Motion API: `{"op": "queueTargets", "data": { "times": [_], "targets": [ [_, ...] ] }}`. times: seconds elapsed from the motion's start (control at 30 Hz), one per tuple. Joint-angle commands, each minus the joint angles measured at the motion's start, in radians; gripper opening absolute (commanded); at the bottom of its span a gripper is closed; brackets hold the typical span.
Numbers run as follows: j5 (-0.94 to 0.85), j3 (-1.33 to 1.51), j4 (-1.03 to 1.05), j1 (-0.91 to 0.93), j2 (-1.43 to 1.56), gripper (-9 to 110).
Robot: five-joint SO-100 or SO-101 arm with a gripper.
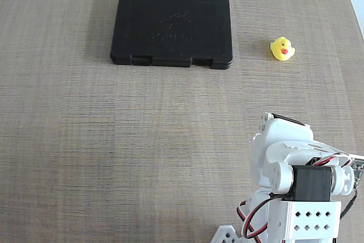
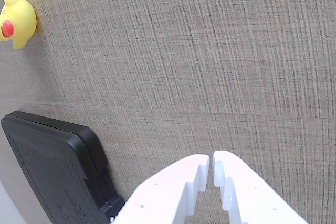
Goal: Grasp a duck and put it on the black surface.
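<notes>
The small yellow duck [image 1: 282, 49] with a red-orange beak stands on the table to the right of the black surface [image 1: 172, 28], a flat matte black slab with notches on its near edge. The two are apart. In the wrist view the duck [image 2: 18, 20] is at the upper left and a corner of the slab [image 2: 52, 177] at the lower left. My gripper [image 2: 211, 160] enters from the bottom with its white fingers together and nothing between them, above bare table, far from the duck. The folded arm [image 1: 290, 169] sits at the lower right of the fixed view.
The table [image 1: 114, 140] is a grey-brown woven-look surface. Its right edge shows at the upper right corner of the fixed view. Red and black wires hang at the arm's base [image 1: 250, 220].
</notes>
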Motion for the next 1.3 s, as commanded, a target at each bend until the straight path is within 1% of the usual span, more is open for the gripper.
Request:
{"op": "queueTargets", "data": {
  "times": [0.0, 0.57, 0.67, 0.73, 0.87, 1.03, 1.13, 1.27],
  "targets": [
    [0.0, 0.005, -0.008, -0.015, 0.064, 0],
    [-0.003, -0.003, -0.011, -0.011, 0.052, 0],
    [-0.02, -0.032, -0.061, -0.014, -0.008, 1],
    [-0.069, -0.075, -0.117, -0.012, -0.115, 5],
    [-0.186, -0.198, -0.235, -0.002, -0.433, 17],
    [-0.245, -0.479, -0.377, -0.006, -0.845, 28],
    [-0.245, -0.68, -0.396, -0.012, -1.115, 31],
    [-0.247, -0.943, -0.396, 0.0, -1.486, 31]
  ]
}}
